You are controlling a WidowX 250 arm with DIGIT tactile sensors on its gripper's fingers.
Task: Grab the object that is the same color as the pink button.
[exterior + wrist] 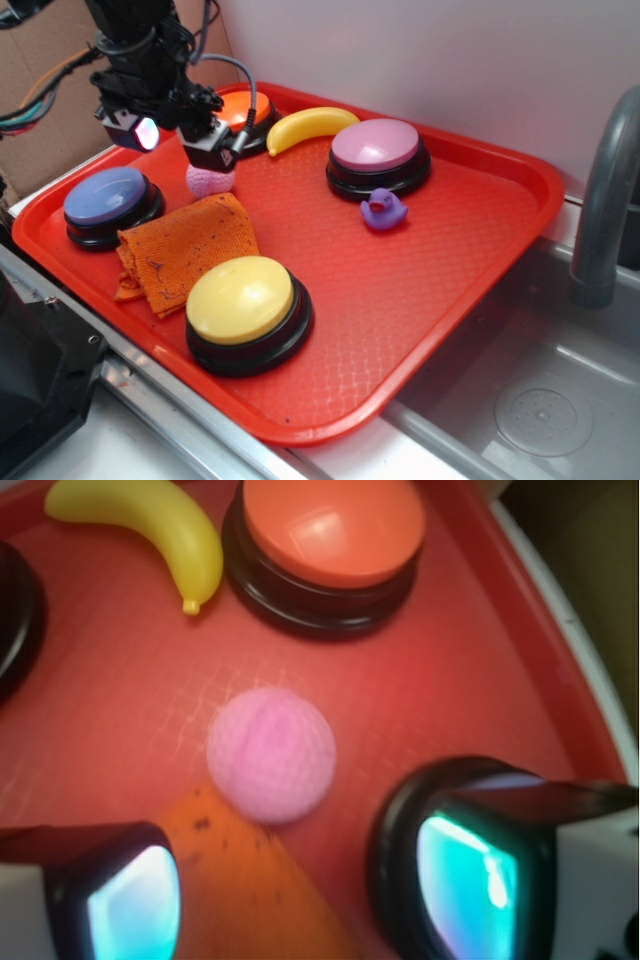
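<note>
A small light-pink knitted ball [211, 181] [271, 753] rests on the red tray [420, 290], at the far corner of an orange cloth [182, 248] [250, 890]. My gripper [212, 152] [300, 890] hovers just above the ball, open, with nothing between its fingers; in the wrist view the ball lies just ahead of the two fingertips. The pink button [377, 156], mauve-topped on a black base, stands at the tray's back right, apart from the gripper.
An orange button [243, 118] [330, 540] and a yellow banana [309, 126] [150, 530] lie behind the ball. A lavender-blue button [108, 205] sits left, a yellow button [245, 310] in front, a purple duck [383, 210] near the pink button. A sink and faucet [603, 200] are at the right.
</note>
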